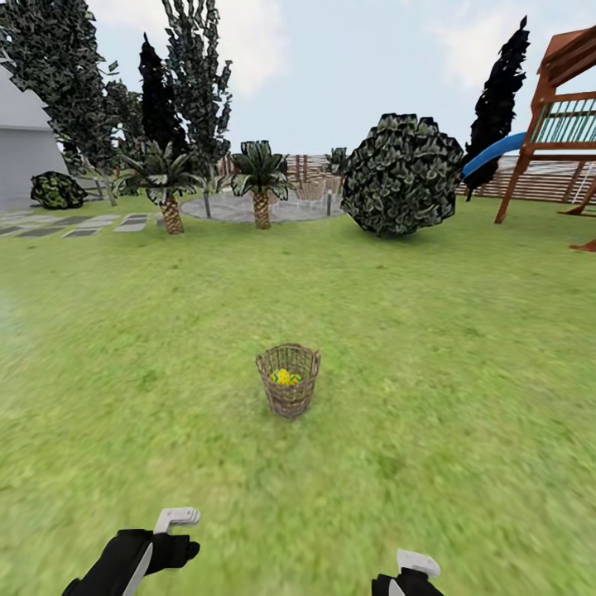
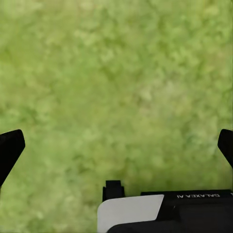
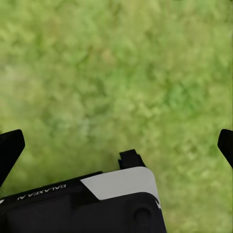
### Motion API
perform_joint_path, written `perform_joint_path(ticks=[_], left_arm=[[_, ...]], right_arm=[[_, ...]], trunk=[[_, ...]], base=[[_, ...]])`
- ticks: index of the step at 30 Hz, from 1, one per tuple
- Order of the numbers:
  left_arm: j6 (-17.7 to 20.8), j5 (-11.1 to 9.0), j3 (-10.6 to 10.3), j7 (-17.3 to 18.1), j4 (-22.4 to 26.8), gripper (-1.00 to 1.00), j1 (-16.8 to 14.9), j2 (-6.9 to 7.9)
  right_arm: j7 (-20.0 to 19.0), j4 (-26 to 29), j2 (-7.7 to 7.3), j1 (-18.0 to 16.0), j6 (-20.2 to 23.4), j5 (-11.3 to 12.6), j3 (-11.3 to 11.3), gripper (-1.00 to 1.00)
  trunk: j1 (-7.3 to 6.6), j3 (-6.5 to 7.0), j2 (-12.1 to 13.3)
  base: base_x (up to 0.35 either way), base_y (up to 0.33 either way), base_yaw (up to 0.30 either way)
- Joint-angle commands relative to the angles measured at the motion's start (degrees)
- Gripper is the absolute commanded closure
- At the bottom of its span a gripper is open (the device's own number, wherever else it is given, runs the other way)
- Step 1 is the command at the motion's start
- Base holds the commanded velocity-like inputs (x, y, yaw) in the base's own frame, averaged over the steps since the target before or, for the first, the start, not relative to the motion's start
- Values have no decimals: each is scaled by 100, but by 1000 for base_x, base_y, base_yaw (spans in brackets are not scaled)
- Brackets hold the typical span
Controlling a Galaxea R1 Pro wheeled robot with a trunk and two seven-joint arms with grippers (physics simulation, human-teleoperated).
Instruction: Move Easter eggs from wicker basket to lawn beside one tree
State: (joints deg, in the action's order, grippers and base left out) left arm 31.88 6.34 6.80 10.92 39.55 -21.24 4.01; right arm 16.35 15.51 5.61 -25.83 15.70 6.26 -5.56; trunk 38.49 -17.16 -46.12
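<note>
Eggs are what the robot must reach, and both claws hang low over bare grass, well short of them. The left claw [image 2: 116,145] and right claw [image 3: 116,145] each show fingertips spread wide with nothing between them. Ahead of both, roughly midway between the two arms, the wicker basket [image 1: 288,381] stands upright on the lawn [image 1: 430,348], so neither arm looks clearly nearer. Inside it a yellow cluster of Easter eggs [image 1: 285,377] shows, though their number cannot be counted. Two palms [image 1: 170,186] stand far beyond.
</note>
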Motion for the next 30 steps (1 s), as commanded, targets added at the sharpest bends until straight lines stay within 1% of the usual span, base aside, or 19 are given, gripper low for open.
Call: perform_joint_path(ticks=[1, 11, 24, 30], left_arm=[[22, 60, 23, 51, 9, -100, -3, -4], [20, 61, 23, 51, 9, -100, -3, -5], [20, 61, 22, 51, 9, -100, -3, -5], [20, 61, 12, 51, 9, -100, -3, -10]], right_arm=[[24, 14, 6, -1, 16, 46, -16, -100], [24, 14, 15, 0, -13, 33, -18, -100], [26, 14, 19, 1, -22, 24, -19, -100], [26, 14, 19, 4, -30, 24, -20, -100]], trunk=[[4, -17, -6], [4, -102, -6], [4, -110, -6], [4, -111, -6]], base=[[286, 0, 0], [323, 0, 0], [331, -3, 0], [298, -135, 0]])
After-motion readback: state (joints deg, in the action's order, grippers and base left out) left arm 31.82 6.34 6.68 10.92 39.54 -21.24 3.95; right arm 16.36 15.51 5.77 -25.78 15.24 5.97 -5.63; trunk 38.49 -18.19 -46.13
